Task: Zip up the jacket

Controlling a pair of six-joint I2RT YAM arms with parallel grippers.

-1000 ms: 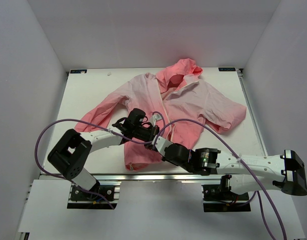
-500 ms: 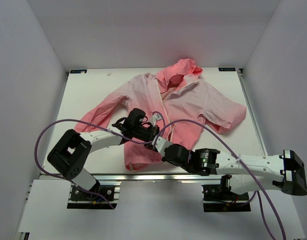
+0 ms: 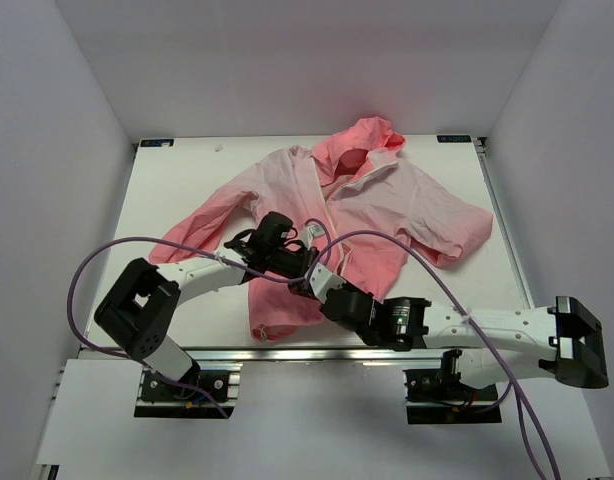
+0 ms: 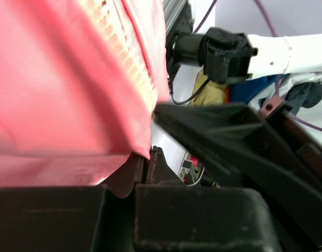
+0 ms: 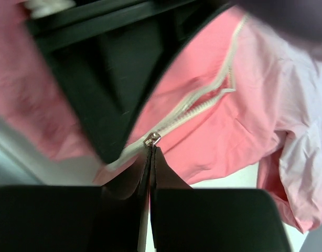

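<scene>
The pink jacket [image 3: 387, 200] lies spread on the white table [image 3: 177, 180], hood at the far side, its white zipper [image 5: 203, 102] running up the front. Both grippers meet at the near hem. My left gripper [image 3: 297, 262] is shut on the jacket's bottom corner beside the zipper; in the left wrist view the pink hem [image 4: 61, 79] enters the shut left gripper [image 4: 147, 152]. My right gripper [image 5: 152, 148] is shut on the small metal zipper pull [image 5: 152, 139] at the zipper's low end. In the top view the right gripper [image 3: 312, 280] sits just behind the left one.
White walls close in the table on three sides. Purple cables [image 3: 97, 260] arc over both arms. One sleeve [image 3: 457, 235] reaches toward the right edge and the other sleeve [image 3: 197, 225] toward the left. A metal rail [image 3: 287, 352] runs along the near edge.
The right gripper has stayed shut and its arm has shifted a little left and forward. The left arm and the jacket have hardly moved.
</scene>
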